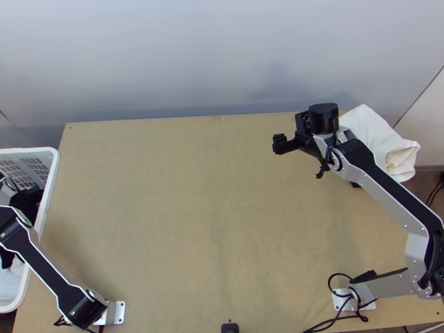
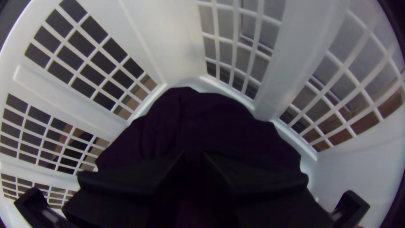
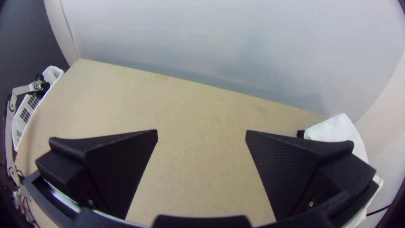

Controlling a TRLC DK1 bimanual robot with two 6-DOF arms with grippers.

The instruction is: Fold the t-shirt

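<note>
Two claws are to be considered. The left claw (image 2: 193,154) is down inside the white basket (image 2: 177,46), and just beneath it lies a bunched dark cloth (image 2: 202,122), which I judge is the t-shirt. How far open this claw is, or whether it has hold of the cloth, I cannot tell. The right claw (image 3: 201,133) is wide open and holds nothing; below it is the bare table (image 3: 202,169), and to its right side lies a white cloth (image 1: 366,129). The step in hand is, I think, to take out the shirt. For doing it well, one should pinch a good thick fold, lift straight until the hem passes the rim, and only then move toward the right claw, because a low lift could catch the basket.
</note>
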